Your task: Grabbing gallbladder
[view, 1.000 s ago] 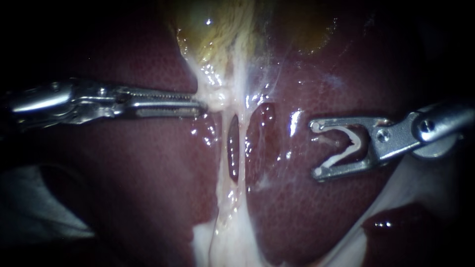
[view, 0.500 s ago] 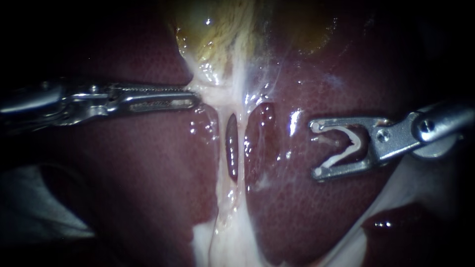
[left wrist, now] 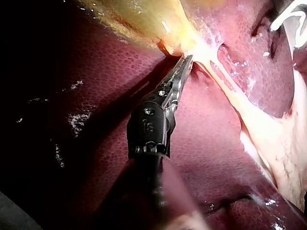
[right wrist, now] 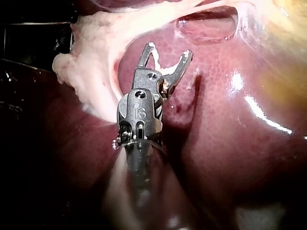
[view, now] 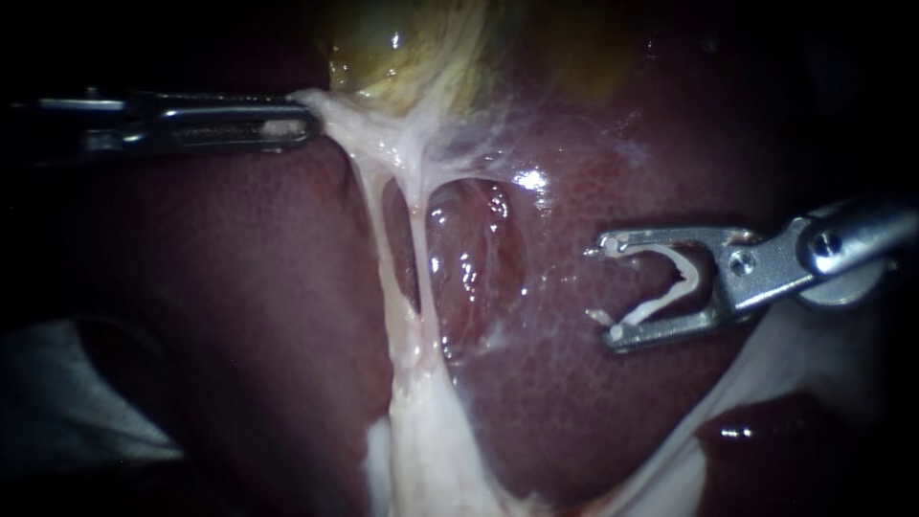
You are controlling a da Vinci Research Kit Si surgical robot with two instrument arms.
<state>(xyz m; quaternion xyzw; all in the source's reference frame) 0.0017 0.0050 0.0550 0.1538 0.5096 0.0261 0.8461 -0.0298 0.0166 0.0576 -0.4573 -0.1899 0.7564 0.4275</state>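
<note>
In the endoscope view our left instrument [view: 304, 124] comes in high from the left. Its jaws lie pressed together on the pale, narrow end of the gallbladder [view: 421, 48], whose yellowish body sits at the upper middle of that view. The pinched tissue is drawn into a taut tent toward the jaw tips. From it two pale strands [view: 407, 278] run down over the liver [view: 220, 287], and dark red liver shows through a slit-like gap between them.

The left wrist view adds what the endoscope hides. It shows the left instrument [left wrist: 187, 60] along its length, slim jaws closed. The tip sits right at the seam where the yellow gallbladder [left wrist: 139, 19] narrows into the pale strands [left wrist: 254, 115], and the liver [left wrist: 96, 76] lies under the shaft. We cannot quite tell there how much tissue lies between the jaws, as the tip is small and washed by glare.

Our right instrument [view: 610, 289] comes in from the right, its jaws spread wide and holding an open white clip, well apart from the strands. Only the right wrist view shows the right instrument [right wrist: 169, 49] from behind, jaws apart over bare liver [right wrist: 230, 143], with a thick pale fold [right wrist: 91, 62] of tissue beside and ahead of it.
</note>
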